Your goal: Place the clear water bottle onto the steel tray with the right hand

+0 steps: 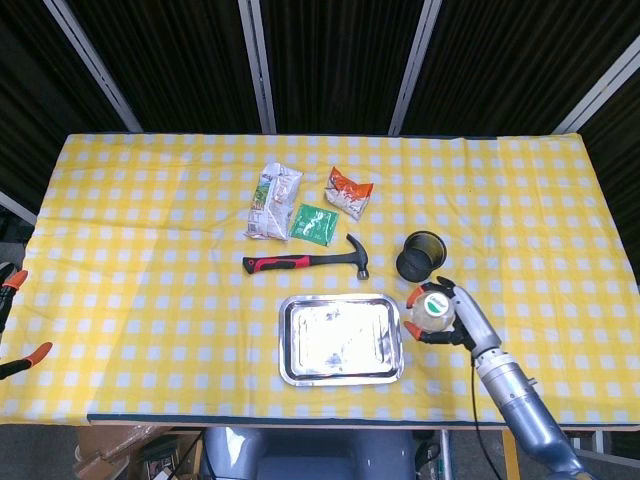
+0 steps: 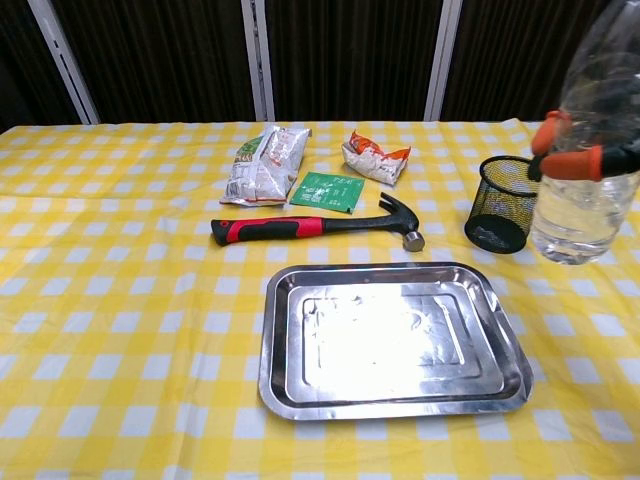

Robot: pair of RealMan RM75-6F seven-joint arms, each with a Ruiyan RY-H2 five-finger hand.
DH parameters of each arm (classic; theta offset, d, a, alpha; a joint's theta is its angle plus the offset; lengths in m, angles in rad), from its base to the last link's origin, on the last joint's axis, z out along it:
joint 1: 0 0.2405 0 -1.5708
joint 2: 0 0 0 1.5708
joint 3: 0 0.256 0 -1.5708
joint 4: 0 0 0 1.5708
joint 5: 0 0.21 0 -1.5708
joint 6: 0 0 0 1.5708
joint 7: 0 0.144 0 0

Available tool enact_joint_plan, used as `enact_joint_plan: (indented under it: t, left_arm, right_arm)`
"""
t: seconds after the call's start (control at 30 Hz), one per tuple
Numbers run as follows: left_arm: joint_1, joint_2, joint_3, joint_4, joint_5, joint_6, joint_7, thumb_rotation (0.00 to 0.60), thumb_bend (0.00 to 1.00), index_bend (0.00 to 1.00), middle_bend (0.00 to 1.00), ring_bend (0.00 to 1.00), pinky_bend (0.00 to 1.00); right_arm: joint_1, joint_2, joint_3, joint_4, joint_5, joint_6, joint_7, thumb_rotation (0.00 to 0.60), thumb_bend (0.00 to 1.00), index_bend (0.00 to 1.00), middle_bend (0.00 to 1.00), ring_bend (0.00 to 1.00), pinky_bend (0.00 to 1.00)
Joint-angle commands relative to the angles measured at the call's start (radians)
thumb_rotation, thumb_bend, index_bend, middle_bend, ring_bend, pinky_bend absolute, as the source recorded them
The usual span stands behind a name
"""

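A table draped in a yellow-and-white checked cloth fills the scene, with dark panels and pale metal struts behind its far edge. The right hand, its fingertips orange, is wrapped around the bottle and holds it upright in the air, just right of the tray and near the black mesh cup; in the chest view the bottle's base hangs clear of the cloth, to the right of the cup, and water fills its lower part. The tray lies flat near the table's near edge, its shiny bottom bare and reflecting light. Just beyond it a hammer with a red-and-black grip lies crosswise, head to the right. Farther back sit a pale snack bag, a small green packet just right of it, and an orange-and-white bag to the right of those. At the far left edge of the head view, orange fingertips of the left hand show off the table; they are well apart, with nothing between them.
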Motion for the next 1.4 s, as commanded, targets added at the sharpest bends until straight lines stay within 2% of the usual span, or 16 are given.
enact_joint_plan:
  t: [0.03, 0.3, 0.5, 0.73, 0.87, 1.0, 1.13, 1.27, 1.4]
  left_arm:
    - [0.000, -0.003, 0.001, -0.003, 0.001, 0.000, 0.008, 0.600, 0.19, 0.05, 0.00, 0.00, 0.00]
    - [0.000, -0.006, 0.001, -0.015, -0.007, -0.005, 0.026, 0.600, 0.19, 0.05, 0.00, 0.00, 0.00]
    - [0.002, -0.003, -0.001, -0.016, -0.008, -0.002, 0.018, 0.600, 0.19, 0.05, 0.00, 0.00, 0.00]
    - [0.006, 0.008, -0.004, -0.010, -0.013, 0.004, -0.016, 0.600, 0.19, 0.05, 0.00, 0.00, 0.00]
    - [0.003, 0.012, -0.004, -0.006, -0.016, -0.006, -0.026, 0.600, 0.19, 0.05, 0.00, 0.00, 0.00]
    - [0.001, 0.016, -0.003, -0.004, -0.022, -0.017, -0.035, 0.600, 0.19, 0.05, 0.00, 0.00, 0.00]
    - [-0.001, 0.019, -0.006, -0.002, -0.027, -0.021, -0.041, 0.600, 0.19, 0.05, 0.00, 0.00, 0.00]
    - [-0.002, 0.019, -0.006, -0.001, -0.029, -0.024, -0.042, 0.600, 0.19, 0.05, 0.00, 0.00, 0.00]
    - [-0.003, 0.017, -0.005, -0.003, -0.030, -0.028, -0.032, 0.600, 0.19, 0.05, 0.00, 0.00, 0.00]
  right_arm:
    - [-0.079, 0.082, -0.022, 0.073, -0.046, -0.040, 0.163, 0.600, 1.00, 0.88, 0.68, 0.31, 0.00]
    - [-0.162, 0.142, -0.047, 0.242, -0.234, -0.085, 0.468, 0.600, 1.00, 0.88, 0.68, 0.31, 0.00]
    - [-0.142, 0.115, -0.048, 0.239, -0.301, -0.087, 0.489, 0.600, 1.00, 0.88, 0.68, 0.31, 0.00]
    - [-0.066, -0.013, -0.037, 0.144, -0.259, -0.098, 0.334, 0.600, 1.00, 0.88, 0.68, 0.31, 0.00]
    - [-0.005, -0.144, -0.030, 0.099, -0.194, -0.089, 0.188, 0.600, 1.00, 0.88, 0.68, 0.31, 0.00]
    - [0.082, -0.295, -0.007, 0.087, -0.068, -0.079, 0.028, 0.600, 1.00, 0.88, 0.68, 0.31, 0.00]
    - [0.146, -0.398, 0.011, 0.091, 0.052, -0.054, -0.083, 0.600, 1.00, 0.88, 0.68, 0.31, 0.00]
    - [0.167, -0.445, 0.014, 0.092, 0.126, -0.019, -0.136, 0.600, 1.00, 0.88, 0.68, 0.31, 0.00]
    - [0.141, -0.418, 0.011, 0.100, 0.146, -0.012, -0.107, 0.600, 1.00, 0.88, 0.68, 0.31, 0.00]
